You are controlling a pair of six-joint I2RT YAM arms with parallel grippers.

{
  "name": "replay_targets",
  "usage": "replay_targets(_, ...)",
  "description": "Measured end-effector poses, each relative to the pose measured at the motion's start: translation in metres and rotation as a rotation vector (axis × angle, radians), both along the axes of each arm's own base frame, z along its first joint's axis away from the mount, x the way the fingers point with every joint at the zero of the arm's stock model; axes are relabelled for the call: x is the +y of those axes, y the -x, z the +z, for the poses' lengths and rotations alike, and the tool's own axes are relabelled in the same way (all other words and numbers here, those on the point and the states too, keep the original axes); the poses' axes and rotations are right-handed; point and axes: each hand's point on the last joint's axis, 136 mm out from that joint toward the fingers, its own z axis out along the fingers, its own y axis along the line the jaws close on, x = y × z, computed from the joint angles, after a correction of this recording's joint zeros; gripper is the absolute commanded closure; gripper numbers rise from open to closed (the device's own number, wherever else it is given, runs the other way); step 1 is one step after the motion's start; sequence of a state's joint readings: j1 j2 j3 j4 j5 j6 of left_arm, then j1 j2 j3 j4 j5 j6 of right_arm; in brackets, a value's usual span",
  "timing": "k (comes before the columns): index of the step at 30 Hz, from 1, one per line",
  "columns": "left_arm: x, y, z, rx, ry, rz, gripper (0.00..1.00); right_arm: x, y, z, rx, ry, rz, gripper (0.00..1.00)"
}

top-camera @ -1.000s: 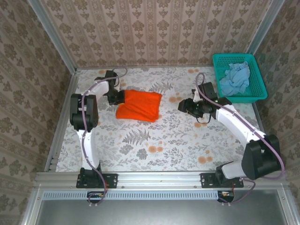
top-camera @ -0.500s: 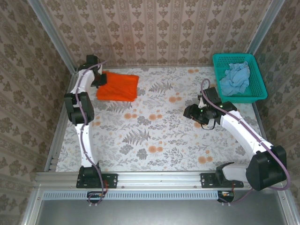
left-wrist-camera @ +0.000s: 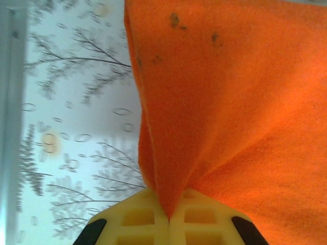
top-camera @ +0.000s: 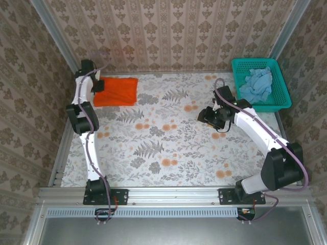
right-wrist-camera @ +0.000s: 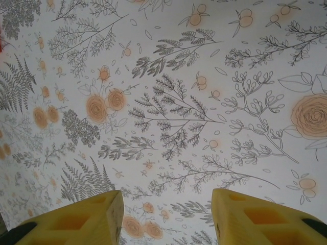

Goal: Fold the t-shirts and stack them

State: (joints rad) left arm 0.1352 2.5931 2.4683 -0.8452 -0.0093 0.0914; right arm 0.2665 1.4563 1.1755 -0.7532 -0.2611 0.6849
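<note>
On the floral table point(top-camera: 168, 148) the orange t-shirt point(top-camera: 116, 91) lies long-side left-right, clenched by left pincer point(left-wrist-camera: 169, 217); right pincer point(right-wrist-camera: 164, 196) released.

Wide bare table point(top-camera: 168, 153) is left free on the near side and to the left of the basket point(top-camera: 279, 87). Just off the basket's near-left corner, passage is narrowed by the right gripper point(top-camera: 204, 116) and its arm. Far across from the basket, the opposite far corner is taken up by the orange t-shirt point(top-camera: 116, 91), pinched by the left gripper point(top-camera: 98, 85). The basket's inside is half filled by the pale blue t-shirt point(top-camera: 257, 84).
</note>
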Motion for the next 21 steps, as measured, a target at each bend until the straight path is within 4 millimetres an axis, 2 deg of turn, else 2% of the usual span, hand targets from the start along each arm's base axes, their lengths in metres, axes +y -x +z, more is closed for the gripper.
replay_targets(6, 0.026, -0.013, 0.012, -0.056, -0.066, 0.016, 1.00, 0.005, -0.008, 0.000, 0.014, 0.002, 0.003, 0.49)
replay_targets(14, 0.038, -0.030, 0.024, -0.123, -0.163, 0.023, 1.00, 0.005, -0.007, 0.003, 0.025, 0.002, -0.001, 0.49)
replay_targets(15, 0.041, -0.030, 0.022, -0.120, -0.174, 0.028, 0.94, 0.006, -0.008, 0.003, 0.024, 0.001, -0.001, 0.49)
replay_targets(19, 0.052, -0.028, 0.017, -0.102, -0.225, 0.054, 0.48, 0.006, -0.008, 0.004, 0.024, -0.002, -0.007, 0.49)
replay_targets(21, 0.058, -0.026, 0.018, -0.097, -0.253, 0.078, 0.33, 0.006, -0.008, 0.004, 0.025, -0.003, -0.010, 0.49)
